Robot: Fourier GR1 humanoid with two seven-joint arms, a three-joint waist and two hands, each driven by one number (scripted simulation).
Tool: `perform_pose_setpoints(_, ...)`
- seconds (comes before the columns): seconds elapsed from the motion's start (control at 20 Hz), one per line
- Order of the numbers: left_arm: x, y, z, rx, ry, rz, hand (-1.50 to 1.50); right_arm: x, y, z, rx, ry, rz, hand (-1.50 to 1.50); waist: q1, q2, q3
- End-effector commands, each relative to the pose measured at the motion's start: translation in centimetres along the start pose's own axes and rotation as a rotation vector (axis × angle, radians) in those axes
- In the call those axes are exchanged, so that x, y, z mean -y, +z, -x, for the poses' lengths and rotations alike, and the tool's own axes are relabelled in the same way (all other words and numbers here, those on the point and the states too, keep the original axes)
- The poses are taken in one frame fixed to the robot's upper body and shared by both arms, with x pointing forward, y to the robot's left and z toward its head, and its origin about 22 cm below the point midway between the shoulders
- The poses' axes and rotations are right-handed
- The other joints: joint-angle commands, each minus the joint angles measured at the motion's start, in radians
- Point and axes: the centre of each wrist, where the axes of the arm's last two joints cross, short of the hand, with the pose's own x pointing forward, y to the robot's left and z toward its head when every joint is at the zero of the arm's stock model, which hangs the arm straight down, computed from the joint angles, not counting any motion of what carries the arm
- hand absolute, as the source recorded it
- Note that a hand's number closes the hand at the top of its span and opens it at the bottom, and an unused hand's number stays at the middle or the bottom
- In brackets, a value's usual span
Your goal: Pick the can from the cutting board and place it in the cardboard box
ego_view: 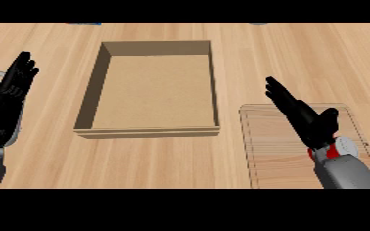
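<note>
The grey right forearm (341, 172) comes in at five o'clock, and its black right hand (307, 117) lies over the pale wooden rectangular cutting board (278, 151). The fingers are straight and close together, pointing toward eleven o'clock, with the thumb set apart. They hold nothing.

The red-and-silver metal can (344, 146) sits on the board just by the wrist, mostly hidden by the hand; I cannot tell whether it stands or lies. The square open-topped brown cardboard box (148, 132) is at ten o'clock from the hand, well apart from the board. The black left hand (16, 85) rests spread at nine o'clock, fingers up, on the light wooden counter (51, 161).

I judge the step to be the reach, with no grasp made. The next move calls for drawing the hand back toward five o'clock and curling fingers and thumb round the can.
</note>
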Motion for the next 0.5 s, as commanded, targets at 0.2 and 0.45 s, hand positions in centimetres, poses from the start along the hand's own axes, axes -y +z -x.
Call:
perform_pose_setpoints(0.2,2.1,2.5,3.5,-0.141,-0.054,-0.035,0.0,6.9,0.1,-9.0,0.49,-0.062,0.226,-1.5,-0.014,-0.004,0.012)
perform_pose_setpoints(0.45,5.1,3.8,4.6,-0.218,-0.014,-0.017,0.0,11.2,4.3,-3.4,0.226,0.143,0.712,-1.5,-0.032,0.001,0.013)
